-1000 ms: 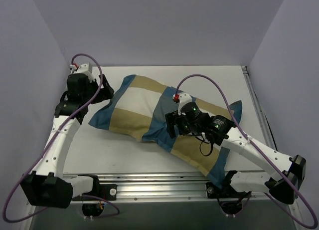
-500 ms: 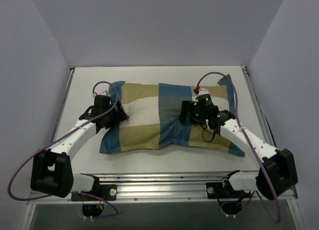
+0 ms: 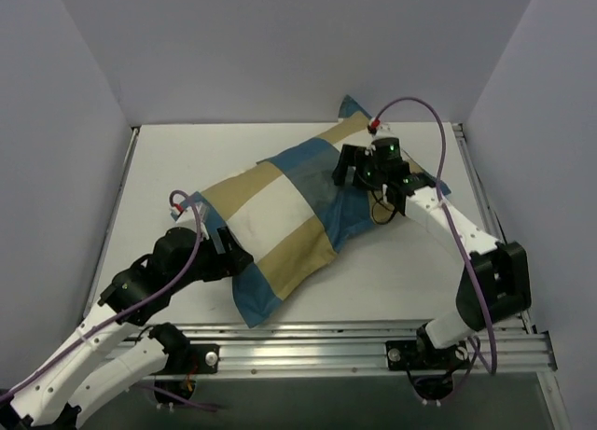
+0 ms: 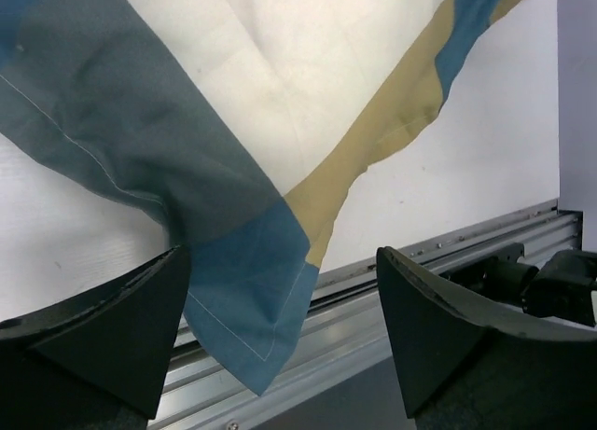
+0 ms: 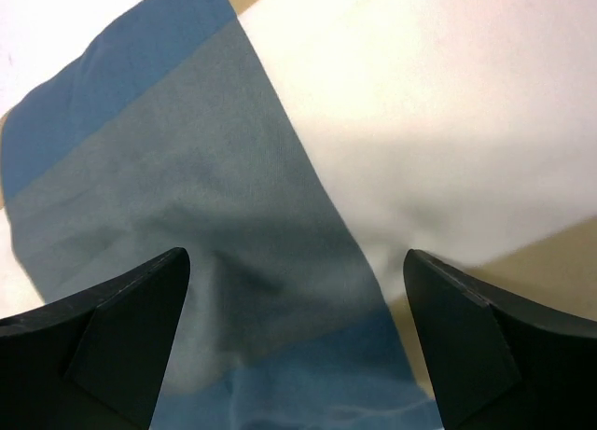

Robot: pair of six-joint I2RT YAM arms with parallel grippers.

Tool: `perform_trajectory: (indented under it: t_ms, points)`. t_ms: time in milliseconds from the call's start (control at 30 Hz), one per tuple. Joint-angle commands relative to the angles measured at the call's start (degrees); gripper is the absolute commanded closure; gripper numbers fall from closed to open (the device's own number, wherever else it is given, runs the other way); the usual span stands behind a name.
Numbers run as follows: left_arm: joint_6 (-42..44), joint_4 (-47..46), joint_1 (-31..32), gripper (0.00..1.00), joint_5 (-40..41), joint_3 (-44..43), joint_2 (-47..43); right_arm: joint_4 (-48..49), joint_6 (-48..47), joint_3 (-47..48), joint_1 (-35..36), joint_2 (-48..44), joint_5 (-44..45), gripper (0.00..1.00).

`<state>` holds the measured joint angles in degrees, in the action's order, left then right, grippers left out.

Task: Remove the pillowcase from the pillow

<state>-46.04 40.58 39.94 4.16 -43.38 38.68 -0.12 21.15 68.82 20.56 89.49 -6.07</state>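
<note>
White tabletop (image 3: 149,178) under me — the pillowcase (image 3: 280,220) has swung from level across the middle to a diagonal, lower centre to upper right, pillow apparently still inside, while my left gripper (image 4: 280,262) and right gripper (image 5: 296,262) both gape wide, gripping nothing.

We see a white table (image 3: 159,169) enclosed by pale lavender walls (image 3: 280,48), with a ribbed aluminium rail (image 3: 308,341) running along its near edge.

Left fingers (image 4: 103,346) and right fingers (image 5: 103,337) wide apart, both angled downward.
</note>
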Motion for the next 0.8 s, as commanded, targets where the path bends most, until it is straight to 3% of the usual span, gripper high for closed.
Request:
perform_trajectory:
  t_ms: [0,67,233,467,600,767]
  points:
    - [3.6,2.3,0.4,0.10,6.4,-7.2,0.8,1.5,3.1,-5.3,-0.5,-8.8,-0.2,0.05]
    - [8.2,2.6,0.4,0.03,9.5,-12.8,5.2,2.2,6.8,-11.0,-1.6,-14.3,0.6,0.01]
    - [20.4,-1.6,-1.4,0.06,18.3,-26.8,21.7,3.9,13.8,-21.0,-3.2,-25.8,1.1,0.00]
    - [25.8,-8.9,-14.7,0.06,5.8,-39.0,42.9,11.8,21.6,-33.5,-5.0,-32.1,-0.1,0.00]
    - [27.8,-8.6,-16.3,0.06,4.3,-46.1,52.2,23.7,27.5,-40.1,-5.4,-31.1,-3.2,0.00]
    - [26.4,-6.6,-16.6,0.06,1.5,-45.8,58.9,34.7,30.6,-45.9,-5.3,-25.9,-4.7,0.00]
